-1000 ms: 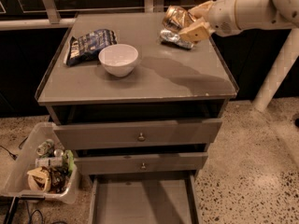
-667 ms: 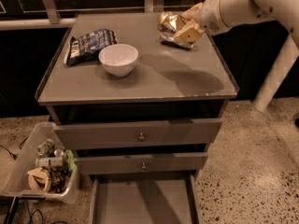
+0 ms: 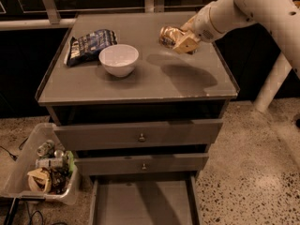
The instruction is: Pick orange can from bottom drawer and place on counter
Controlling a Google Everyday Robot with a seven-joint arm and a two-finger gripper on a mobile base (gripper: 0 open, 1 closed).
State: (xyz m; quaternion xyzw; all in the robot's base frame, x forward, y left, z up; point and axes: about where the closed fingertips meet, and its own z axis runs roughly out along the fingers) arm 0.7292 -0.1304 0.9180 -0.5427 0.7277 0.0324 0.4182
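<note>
Dim overhead light; the gripper (image 3: 178, 41), clasping the glinting orange can (image 3: 167, 33) above the counter's (image 3: 140, 86) back right, casts a soft shadow.

Dial centred on the surface (image 3: 140, 86), with 12 o'clock at the rear edge.

- Bowl (image 3: 118, 59): 9 o'clock, near centre.
- Bag (image 3: 89, 43): 10 o'clock, at the left edge, just beside the bowl.
- Can (image 3: 166, 32): 1 o'clock, clamped in the pincer (image 3: 176, 38), whose arm enters from 2 o'clock.
- Top drawer (image 3: 140, 134): below the surface.
- Middle drawer (image 3: 143, 163): under the top drawer.
- Bottom drawer (image 3: 143, 203): lowest, pulled furthest forward.
- Bin (image 3: 26, 175): on the floor (image 3: 243, 172) at 8 o'clock, left of the drawers.
</note>
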